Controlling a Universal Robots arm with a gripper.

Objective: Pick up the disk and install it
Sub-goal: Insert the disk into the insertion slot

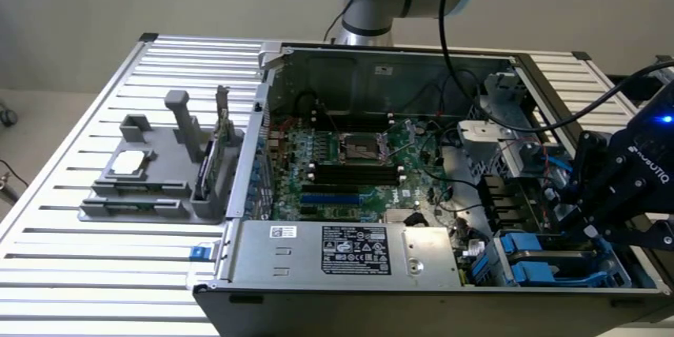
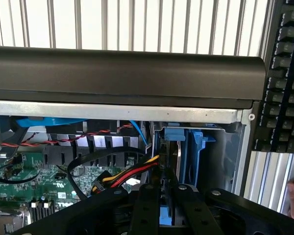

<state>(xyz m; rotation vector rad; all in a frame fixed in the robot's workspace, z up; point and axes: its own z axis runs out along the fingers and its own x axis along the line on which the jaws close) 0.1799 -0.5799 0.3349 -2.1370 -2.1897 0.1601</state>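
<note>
The gripper [image 2: 162, 196] is down in the computer case's [image 1: 348, 297] drive corner, jaws narrow but opening at the blue-framed disk [image 2: 165, 147] standing edgewise, so seating looks done and release unfinished.

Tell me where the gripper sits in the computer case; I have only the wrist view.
Observer: The gripper is low at the exterior view's right end of the open case, over the blue drive bays.
Operator: Anything outside the case?
Observer: A grey fixture stands on the slatted table at the exterior view's left.
Operator: What does it carry?
Observer: A small square silver chip.
</note>
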